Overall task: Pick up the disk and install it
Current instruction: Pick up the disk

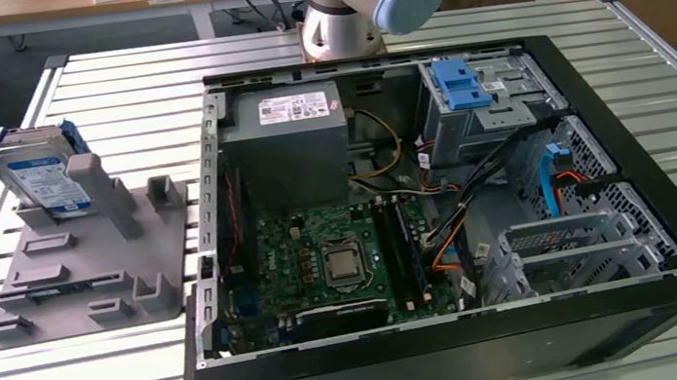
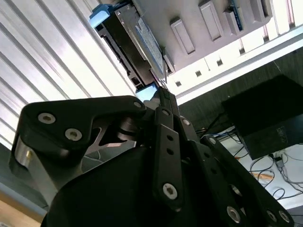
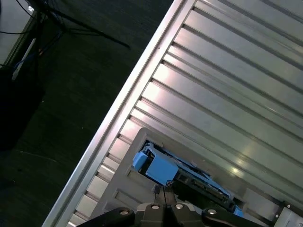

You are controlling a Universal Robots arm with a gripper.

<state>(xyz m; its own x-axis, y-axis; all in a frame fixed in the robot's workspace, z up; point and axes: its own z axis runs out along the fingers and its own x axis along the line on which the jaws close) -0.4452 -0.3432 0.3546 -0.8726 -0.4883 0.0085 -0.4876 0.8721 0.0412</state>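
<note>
Disk [image 1: 46,179] standing on grey holder [image 1: 76,283].
Exterior view shows the computer case [image 1: 491,352]; first wrist view shows the gripper [image 3: 162,189], fingertips together, near the disk.

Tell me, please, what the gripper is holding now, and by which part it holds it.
Nothing is held. The gripper is shut with nothing between its fingers. The disk stands on edge in the grey fixture, and nothing touches it.

The disk [image 1: 45,179], a flat silver hard drive with a white-and-blue label and blue plastic rails, stands on edge, leaning slightly, in the grey holder [image 1: 25,290] on the counter [image 1: 129,90], at the exterior view's left, apart from the open computer case [image 1: 466,360].
</note>
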